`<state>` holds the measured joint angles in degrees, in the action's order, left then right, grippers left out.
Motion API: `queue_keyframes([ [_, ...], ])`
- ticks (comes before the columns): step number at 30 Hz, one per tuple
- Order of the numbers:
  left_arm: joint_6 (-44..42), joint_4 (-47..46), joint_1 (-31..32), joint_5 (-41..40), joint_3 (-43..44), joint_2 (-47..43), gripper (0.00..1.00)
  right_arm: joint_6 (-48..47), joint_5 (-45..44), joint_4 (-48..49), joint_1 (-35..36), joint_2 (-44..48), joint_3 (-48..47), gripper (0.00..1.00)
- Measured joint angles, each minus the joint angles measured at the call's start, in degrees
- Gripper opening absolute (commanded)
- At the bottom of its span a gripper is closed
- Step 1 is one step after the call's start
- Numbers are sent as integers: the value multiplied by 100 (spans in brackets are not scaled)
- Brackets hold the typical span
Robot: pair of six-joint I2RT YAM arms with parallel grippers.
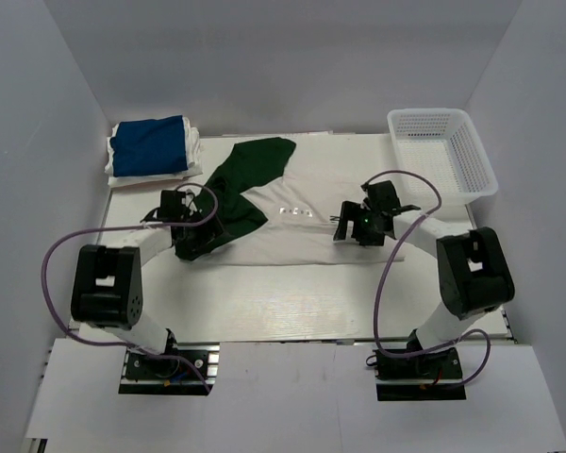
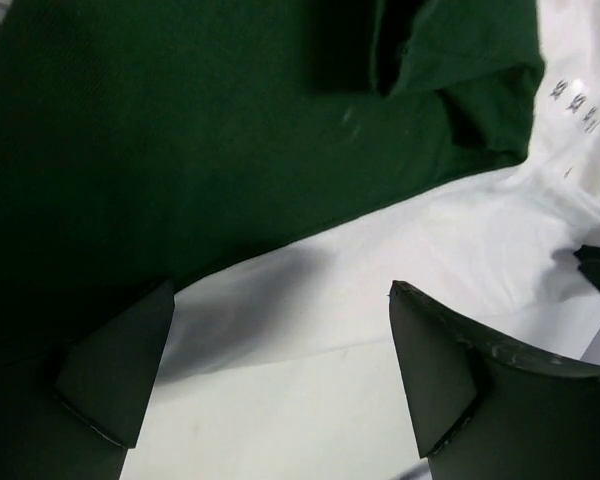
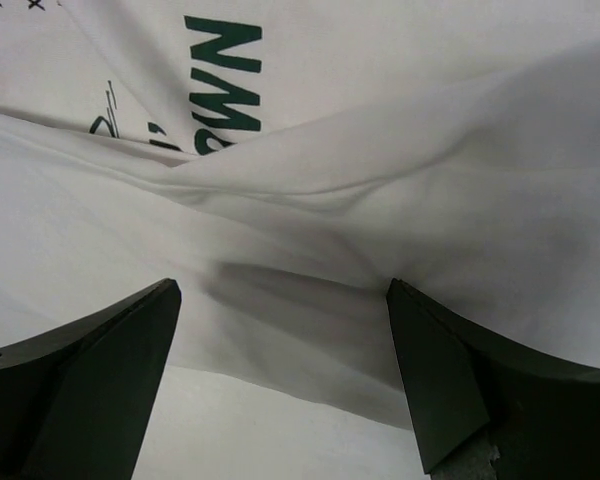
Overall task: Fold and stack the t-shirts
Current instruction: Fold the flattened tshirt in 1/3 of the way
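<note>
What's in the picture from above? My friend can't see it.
Two robot arms reach over a table, the left gripper and right gripper low over a partly folded white t-shirt with dark green sleeves and shoulders at its left side. A folded blue t-shirt sits back left; a white mesh basket stands back right.

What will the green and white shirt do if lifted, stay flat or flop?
Probably flop: the green and white shirt lies wrinkled and folded over, so it's soft. It looks thin, so likely light. Pushed, it would probably bunch up.
</note>
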<state>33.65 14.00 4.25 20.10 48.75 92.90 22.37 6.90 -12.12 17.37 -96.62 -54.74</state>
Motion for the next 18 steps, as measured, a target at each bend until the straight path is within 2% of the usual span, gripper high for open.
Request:
queue_keyframes([
  [5,142,1047,37,-433,-894,-1318,100,-173,205,-317,151,944,898,90],
  [8,181,1956,37,-730,-1001,-2166,100,-293,352,-841,313,1464,1235,90],
  [11,190,2459,26,-793,-975,-2973,100,-332,468,-1279,461,2004,1405,90],
  [14,188,2483,26,-562,-922,-3412,100,-343,505,-1366,516,2494,1375,90],
  [18,186,2022,42,-46,-848,-3064,100,-332,507,-1193,516,2697,1158,90],
])
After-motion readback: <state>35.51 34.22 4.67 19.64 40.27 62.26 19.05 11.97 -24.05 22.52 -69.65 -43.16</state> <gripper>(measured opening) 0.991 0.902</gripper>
